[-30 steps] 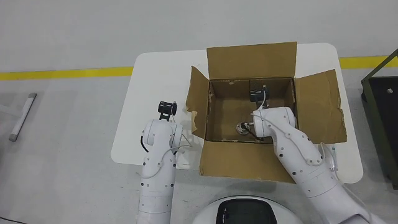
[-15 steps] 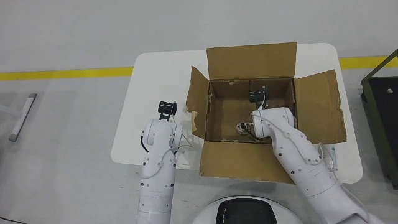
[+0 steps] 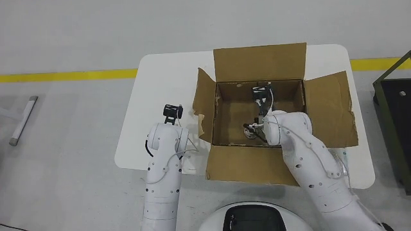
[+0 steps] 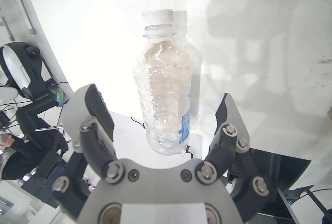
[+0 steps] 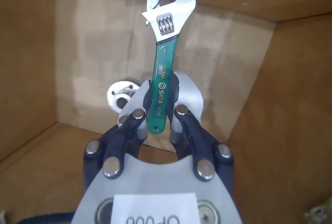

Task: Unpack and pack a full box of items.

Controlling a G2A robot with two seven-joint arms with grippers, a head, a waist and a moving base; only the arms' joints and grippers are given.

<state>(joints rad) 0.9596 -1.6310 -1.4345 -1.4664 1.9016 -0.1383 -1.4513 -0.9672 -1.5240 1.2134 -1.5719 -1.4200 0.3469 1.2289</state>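
An open cardboard box (image 3: 327, 109) stands on the white table (image 3: 160, 77). Inside it, my right gripper (image 5: 162, 90) is shut on the green handle of an adjustable wrench (image 5: 166, 27), held above the box floor with its steel head toward the far wall. A round metal flange (image 5: 120, 96) lies on the floor beneath, also seen as the flange (image 3: 249, 130) from above. Left of the box, my left gripper (image 4: 159, 100) is open, its fingers on either side of a clear plastic bottle (image 4: 166, 95) with a white cap that lies on the table.
The box flaps are spread outward on all sides. Crinkled clear plastic (image 3: 194, 120) lies by the left flap. A dark green cabinet (image 3: 395, 122) stands off the table's right edge. Bare tabletop stretches to the left and back left.
My right wrist has shifted a little toward the box's back left with the wrench in its grip. The left arm has stayed still.
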